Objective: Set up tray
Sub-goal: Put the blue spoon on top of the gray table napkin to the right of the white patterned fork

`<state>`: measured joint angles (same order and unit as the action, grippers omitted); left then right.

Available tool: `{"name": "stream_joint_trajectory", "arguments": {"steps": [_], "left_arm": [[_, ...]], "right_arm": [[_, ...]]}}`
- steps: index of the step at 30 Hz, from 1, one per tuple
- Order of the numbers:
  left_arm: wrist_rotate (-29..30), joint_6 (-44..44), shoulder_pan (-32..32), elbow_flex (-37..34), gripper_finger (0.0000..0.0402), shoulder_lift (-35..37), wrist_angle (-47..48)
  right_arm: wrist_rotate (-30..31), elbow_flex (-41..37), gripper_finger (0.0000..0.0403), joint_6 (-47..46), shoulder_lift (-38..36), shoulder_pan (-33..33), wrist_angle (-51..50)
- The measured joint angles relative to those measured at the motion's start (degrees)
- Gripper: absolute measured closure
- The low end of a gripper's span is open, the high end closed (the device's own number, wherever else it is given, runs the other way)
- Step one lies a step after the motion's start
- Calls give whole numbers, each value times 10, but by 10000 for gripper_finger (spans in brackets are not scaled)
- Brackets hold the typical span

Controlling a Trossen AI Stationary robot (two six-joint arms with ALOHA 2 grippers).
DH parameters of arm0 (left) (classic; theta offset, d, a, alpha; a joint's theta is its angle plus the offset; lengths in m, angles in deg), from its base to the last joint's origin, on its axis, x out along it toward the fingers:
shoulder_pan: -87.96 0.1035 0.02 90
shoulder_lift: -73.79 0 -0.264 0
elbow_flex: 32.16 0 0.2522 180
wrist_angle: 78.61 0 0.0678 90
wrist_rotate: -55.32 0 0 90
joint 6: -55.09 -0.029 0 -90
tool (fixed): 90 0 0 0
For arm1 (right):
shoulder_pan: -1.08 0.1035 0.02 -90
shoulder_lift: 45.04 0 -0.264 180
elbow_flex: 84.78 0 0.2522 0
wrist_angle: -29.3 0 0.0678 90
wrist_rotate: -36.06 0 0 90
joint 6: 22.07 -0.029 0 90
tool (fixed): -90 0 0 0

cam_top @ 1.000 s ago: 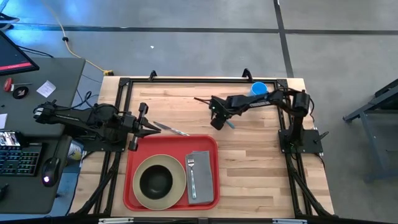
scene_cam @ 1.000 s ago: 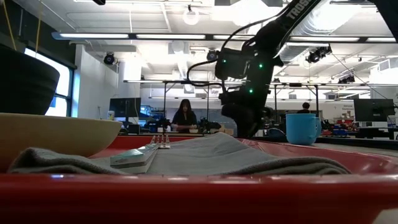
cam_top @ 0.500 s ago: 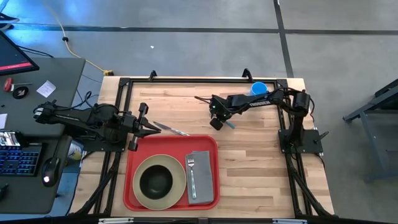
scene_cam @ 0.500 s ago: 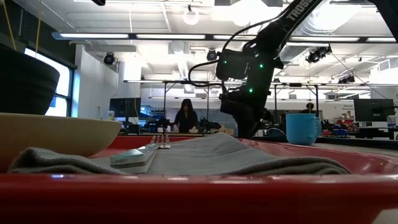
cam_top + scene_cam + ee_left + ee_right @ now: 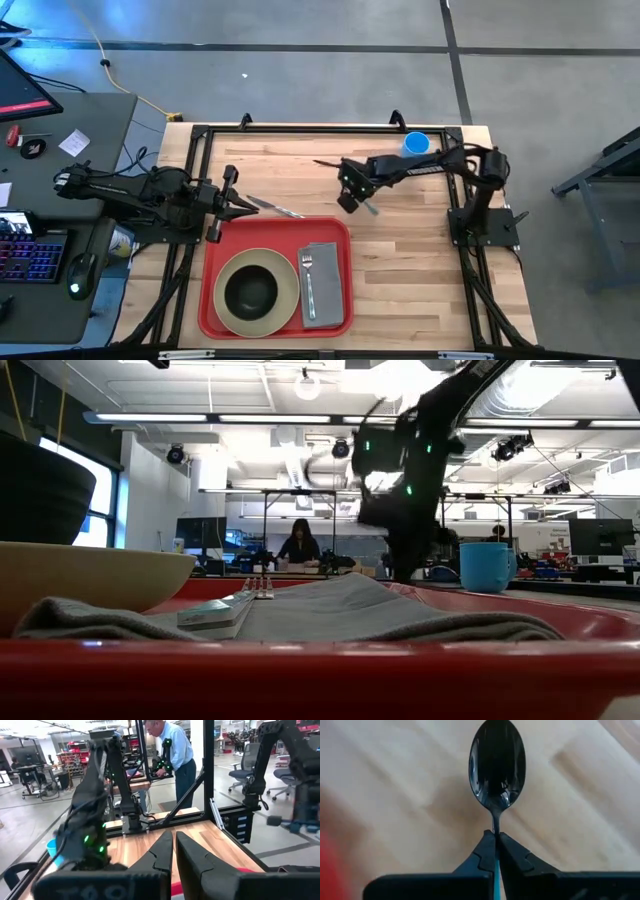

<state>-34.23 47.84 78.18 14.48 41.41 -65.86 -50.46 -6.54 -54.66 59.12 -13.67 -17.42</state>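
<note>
The red tray (image 5: 215,300) lies at the table's near side with a cream plate (image 5: 290,290), a dark bowl (image 5: 250,290) and a grey napkin (image 5: 325,290) under a fork (image 5: 308,280). My right gripper (image 5: 347,202) hovers beyond the tray's far right corner, shut on a spoon with a dark bowl (image 5: 497,765) and a blue handle (image 5: 369,207). My left gripper (image 5: 243,206) stands slightly open at the tray's far left corner. A knife (image 5: 272,208) lies flat on the wood just past its fingertips; I cannot tell whether they touch. My right gripper pinches the spoon's thin neck (image 5: 496,826) between its two fingers, just behind the bowl. The fingers come from above, slanting down. The bowl sticks out past the fingertips, and the blue handle (image 5: 496,870) runs back between the fingers. The spoon looks lifted clear of the wood.
A blue cup (image 5: 417,143) stands at the table's far right, behind the right arm. Bare wood lies to the right of the tray. A black frame (image 5: 300,130) runs around the table's edges. A person stands beyond the table in the left wrist view.
My right arm has moved: in the low view its wrist stands higher than before and shows blurred. The spoon's blue handle has shifted a little toward the table's near edge with the gripper.
</note>
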Motion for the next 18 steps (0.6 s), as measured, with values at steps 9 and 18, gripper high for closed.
{"name": "stream_joint_trajectory", "arguments": {"steps": [9, 18], "left_arm": [[0, -2, 0, 0, 346, 27, 13], [-46, 0, 0, 0, 346, 53, 26]], "right_arm": [[7, 14, 402, -223, -68, 151, 13], [4, 80, 402, -422, -48, 274, 56]]}}
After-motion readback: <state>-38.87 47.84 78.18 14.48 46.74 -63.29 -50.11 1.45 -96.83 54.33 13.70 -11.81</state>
